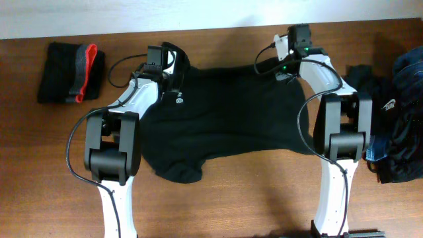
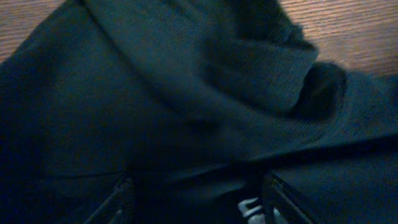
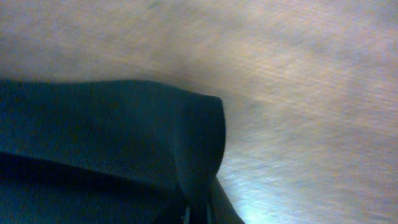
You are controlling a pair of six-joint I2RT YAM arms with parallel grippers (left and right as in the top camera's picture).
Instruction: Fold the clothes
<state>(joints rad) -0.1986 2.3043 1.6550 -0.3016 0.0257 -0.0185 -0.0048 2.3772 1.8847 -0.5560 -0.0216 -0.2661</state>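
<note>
Across the middle of the wooden table (image 1: 218, 198) lies a large black shirt (image 1: 231, 112), spread flat between the two white arms. Its lower edge is uneven and one sleeve hangs down toward the near left. The cloth is a soft matte knit, and a small round white logo (image 1: 180, 100) sits on the chest close to the left arm.

The left gripper (image 2: 198, 202) hangs low over the collar end of the shirt. Its dark fingers (image 2: 118, 199) stand well apart and close on nothing. The fabric beneath rises in thick rounded folds with a fine ribbed weave, and a scrap of white print shows between the fingertips.

The right gripper (image 3: 199, 211) is at the far right corner of the shirt, its fingers pressed together on the cloth. A hemmed corner narrows down into the pinch and stands slightly raised above the pale, streaky wood grain.

At the far left of the table, apart from the shirt, a folded garment (image 1: 66, 73) forms a neat black rectangle with a grey band and a red edge (image 1: 90, 69). On the right edge sits a loose heap of clothes (image 1: 403, 125), crumpled dark and blue cloth, one piece bearing a white mark.
</note>
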